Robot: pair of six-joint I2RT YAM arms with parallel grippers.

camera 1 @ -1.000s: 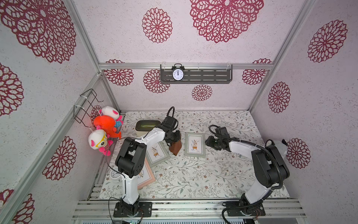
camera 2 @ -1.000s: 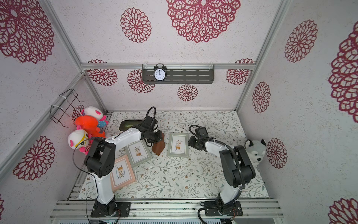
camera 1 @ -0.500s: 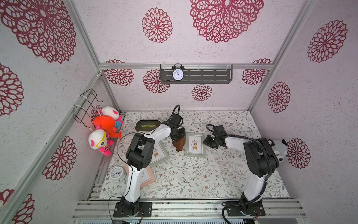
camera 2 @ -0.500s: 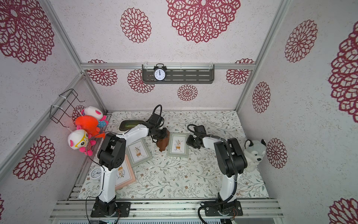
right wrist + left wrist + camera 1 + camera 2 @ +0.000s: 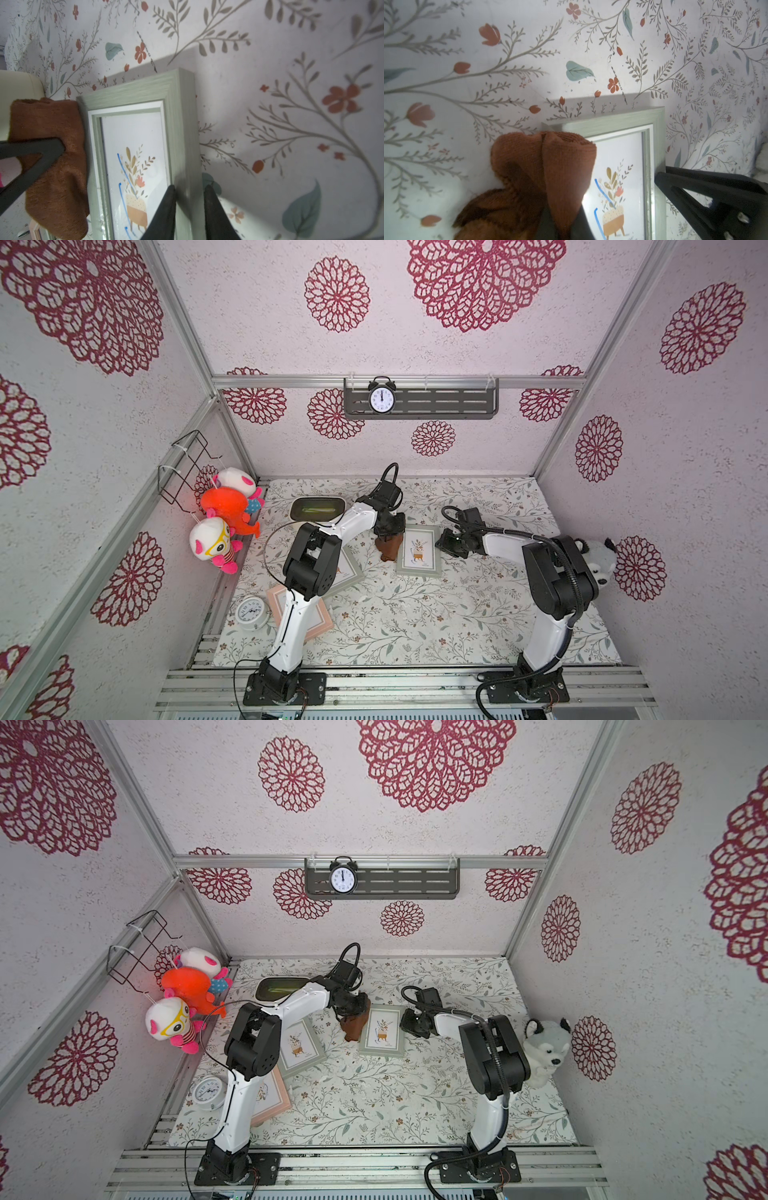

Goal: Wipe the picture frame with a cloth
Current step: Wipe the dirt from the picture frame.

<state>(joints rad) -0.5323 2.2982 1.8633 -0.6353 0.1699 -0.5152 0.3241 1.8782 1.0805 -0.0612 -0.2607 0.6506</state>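
The left gripper (image 5: 563, 220) was clamped on the cloth (image 5: 388, 548), which draped at nine o'clock of the frame (image 5: 419, 551). The right gripper (image 5: 189, 191) pinched its three o'clock rail. The cloth should probably be pressed flat and swept toward three o'clock.

A black twin-bell alarm clock (image 5: 382, 398) stands on a dark grey shelf (image 5: 449, 403) on the far wall. A black wire basket (image 5: 185, 466) hangs on the left wall above an orange plush toy (image 5: 226, 506) and a white plush toy with yellow glasses (image 5: 210, 541). A grey-and-white plush husky (image 5: 544, 1048) sits at the right wall. On the floral table cover (image 5: 415, 622) lie a cream dish (image 5: 303, 512) far left, and a pink frame (image 5: 272, 1098) and a round white clock (image 5: 251, 611) near left.
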